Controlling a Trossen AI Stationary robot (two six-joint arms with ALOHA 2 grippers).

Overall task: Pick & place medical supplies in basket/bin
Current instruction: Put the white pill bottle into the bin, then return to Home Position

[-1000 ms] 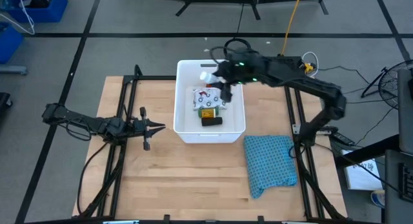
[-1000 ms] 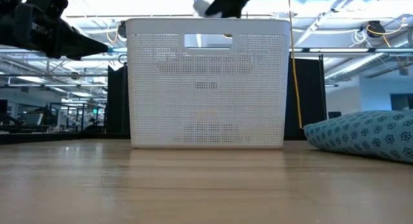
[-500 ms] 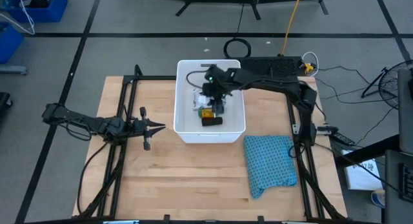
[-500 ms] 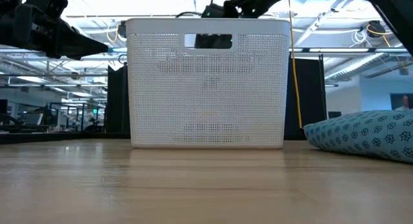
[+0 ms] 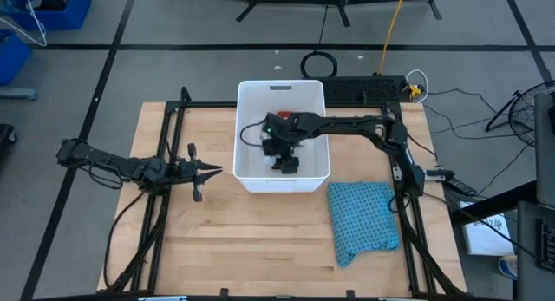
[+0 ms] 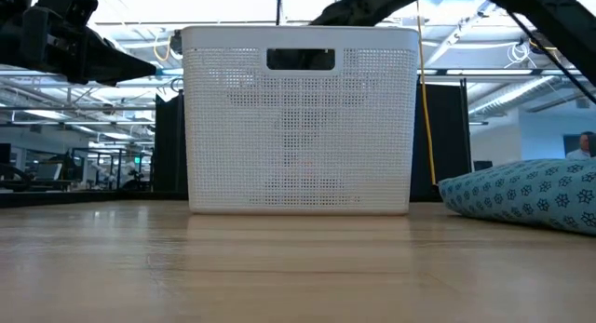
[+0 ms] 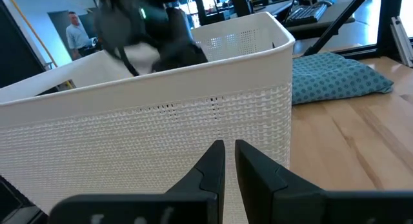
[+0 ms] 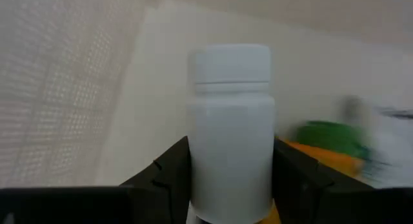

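Observation:
The white tub (image 5: pixel 249 94) stands on the table, its perforated wall (image 6: pixel 298 127) facing the low view. My right gripper (image 5: pixel 279 149) is down inside it, shut on the small white bottle (image 8: pixel 231 127). Beside the bottle in the right wrist view lie a green item (image 8: pixel 326 135), an orange one (image 8: pixel 322 161) and a white packet (image 8: pixel 395 130). The black block (image 5: pixel 287 165) rests on the tub's floor. My left gripper (image 5: pixel 206 171) hovers shut to the left of the tub, its fingertips (image 7: pixel 228 150) pointing at the tub wall (image 7: pixel 161 130). My right gripper pinches the small white bottle by its body (image 8: pixel 231 159), below the cap (image 8: pixel 231 62), one finger (image 8: pixel 169 169) on each side. The arm reaches over the tub's right rim and the fingers slant down into the tub. Whether the bottle rests on anything I cannot tell.
A blue patterned cloth (image 5: pixel 364 221) lies near the table's right near corner, also seen low at the right (image 6: pixel 531 193). Bare wood spreads in front of the tub and to its left. A person stands in the room beyond (image 7: pixel 76 31).
My right gripper, shut on the white bottle, has gone from above the tub's far rim down into the tub, moving toward its near left part. In the low view the bottle has dropped below the rim and out of sight.

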